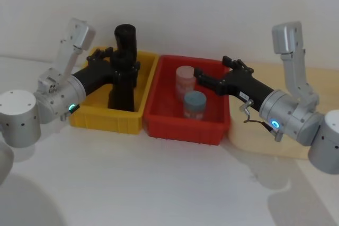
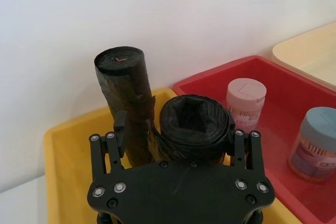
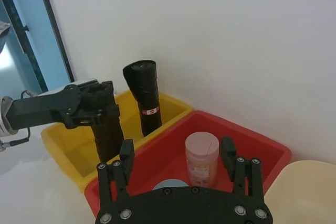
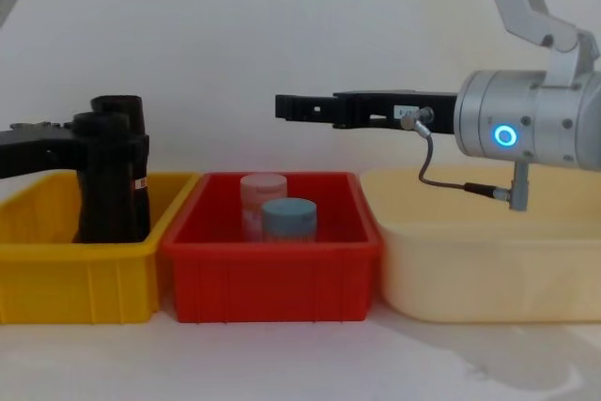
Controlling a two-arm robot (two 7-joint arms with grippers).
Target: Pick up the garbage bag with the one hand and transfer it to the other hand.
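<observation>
Currently has the left gripper open around the garbage bag point(image 2: 197, 121), fingers point(image 2: 119, 135) spread wide on opposite sides of the roll. The bag is on end inside the yellow bin point(image 1: 106, 121), long axis vertical, coiled end facing up, just beside a taller stickered roll point(image 3: 144, 90). Hides its foot behind the bin wall in the chest view; cannot tell whether resting or lifted. Holds the right gripper point(image 4: 286, 106) above the red bin point(image 4: 272, 274), fingers spread wide, well apart from the bag.
</observation>
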